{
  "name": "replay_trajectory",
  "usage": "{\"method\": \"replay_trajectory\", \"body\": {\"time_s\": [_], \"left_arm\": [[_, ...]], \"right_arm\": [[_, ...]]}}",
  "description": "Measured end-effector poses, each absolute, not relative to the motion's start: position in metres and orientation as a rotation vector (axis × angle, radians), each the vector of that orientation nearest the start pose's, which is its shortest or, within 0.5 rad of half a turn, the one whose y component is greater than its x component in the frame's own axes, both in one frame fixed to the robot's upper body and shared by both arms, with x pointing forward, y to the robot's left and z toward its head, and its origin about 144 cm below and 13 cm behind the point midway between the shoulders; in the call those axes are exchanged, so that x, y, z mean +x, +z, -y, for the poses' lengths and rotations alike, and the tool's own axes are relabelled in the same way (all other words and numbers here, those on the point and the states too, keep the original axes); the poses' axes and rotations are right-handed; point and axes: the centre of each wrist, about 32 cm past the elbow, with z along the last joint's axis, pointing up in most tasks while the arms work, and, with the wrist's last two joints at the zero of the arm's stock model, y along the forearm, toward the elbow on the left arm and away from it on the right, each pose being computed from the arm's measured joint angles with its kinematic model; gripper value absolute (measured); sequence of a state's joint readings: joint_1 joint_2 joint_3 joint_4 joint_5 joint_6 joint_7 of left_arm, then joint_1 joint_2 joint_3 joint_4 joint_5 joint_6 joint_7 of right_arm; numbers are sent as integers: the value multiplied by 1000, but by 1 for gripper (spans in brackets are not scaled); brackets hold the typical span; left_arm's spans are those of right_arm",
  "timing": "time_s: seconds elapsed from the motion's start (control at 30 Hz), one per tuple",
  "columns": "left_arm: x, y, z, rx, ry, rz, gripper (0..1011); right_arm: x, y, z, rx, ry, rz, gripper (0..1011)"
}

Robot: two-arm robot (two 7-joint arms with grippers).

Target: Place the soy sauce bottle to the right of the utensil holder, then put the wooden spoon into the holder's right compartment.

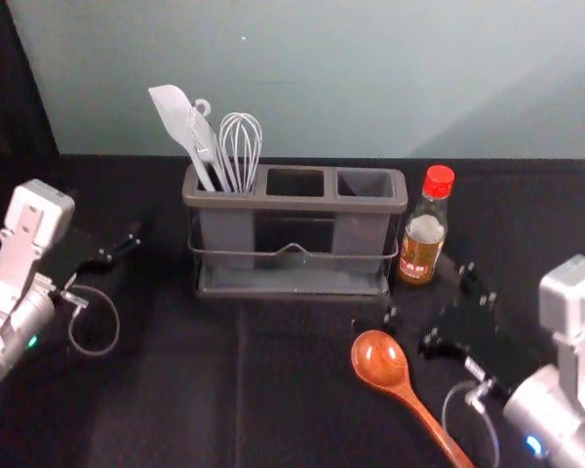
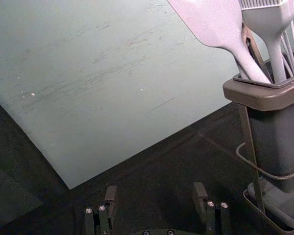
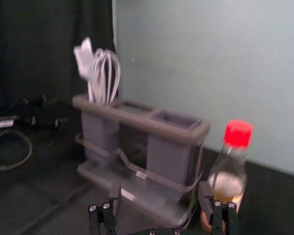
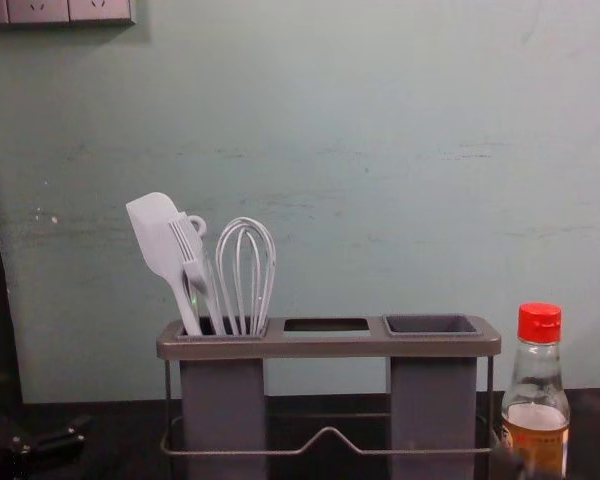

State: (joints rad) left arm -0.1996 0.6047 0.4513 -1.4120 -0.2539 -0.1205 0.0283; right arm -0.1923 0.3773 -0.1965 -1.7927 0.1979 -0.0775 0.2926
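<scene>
The soy sauce bottle [image 1: 424, 239], red-capped, stands upright just right of the grey utensil holder [image 1: 294, 203]. The wooden spoon [image 1: 380, 359] lies on the table in front, its handle running toward the lower right. My right gripper [image 1: 431, 300] is low in front of the bottle, near the spoon's bowl. In the right wrist view, the right gripper [image 3: 160, 200] is open, one finger overlapping the bottle [image 3: 228, 181]. My left gripper [image 1: 119, 250] hovers left of the holder; in the left wrist view the left gripper [image 2: 155, 198] is open and empty.
A white spatula [image 4: 158, 240], a brush and a whisk [image 4: 246, 270] stand in the holder's left compartment; its middle and right compartments hold nothing visible. A wall [image 1: 322, 78] rises behind the black-covered table [image 1: 185, 390].
</scene>
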Motion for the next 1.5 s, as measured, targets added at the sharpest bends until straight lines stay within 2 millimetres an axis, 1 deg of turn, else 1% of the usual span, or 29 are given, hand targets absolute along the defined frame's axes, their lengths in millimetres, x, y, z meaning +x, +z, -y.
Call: {"method": "replay_trajectory", "body": {"time_s": [0.2, 0.3, 0.4, 1.0, 1.1, 1.23, 1.27, 1.37, 1.4, 1.5], "left_arm": [[489, 1140, -310, 304, 1248, 285, 1000], [489, 1140, -310, 304, 1248, 285, 1000], [489, 1140, -310, 304, 1248, 285, 1000], [489, 1140, -310, 304, 1248, 285, 1000], [489, 1140, -310, 305, 1248, 285, 1000], [489, 1140, -310, 304, 1248, 285, 1000], [489, 1140, -310, 304, 1248, 285, 1000], [489, 1140, -310, 304, 1248, 285, 1000], [489, 1140, -310, 304, 1248, 285, 1000], [489, 1140, -310, 304, 1248, 285, 1000]], "right_arm": [[390, 1124, 246, -116, -982, 33, 1004], [390, 1118, 244, -129, -973, 12, 1004], [391, 1115, 243, -136, -968, 4, 1004], [391, 1116, 244, -136, -968, 5, 1004], [393, 1122, 244, -155, -962, -14, 1004], [394, 1137, 241, -233, -959, -49, 1004], [394, 1144, 239, -269, -961, -55, 1004], [393, 1156, 233, -340, -978, -56, 1004], [394, 1164, 229, -391, -991, -59, 1004], [397, 1179, 222, -459, -1003, -88, 1004]]}}
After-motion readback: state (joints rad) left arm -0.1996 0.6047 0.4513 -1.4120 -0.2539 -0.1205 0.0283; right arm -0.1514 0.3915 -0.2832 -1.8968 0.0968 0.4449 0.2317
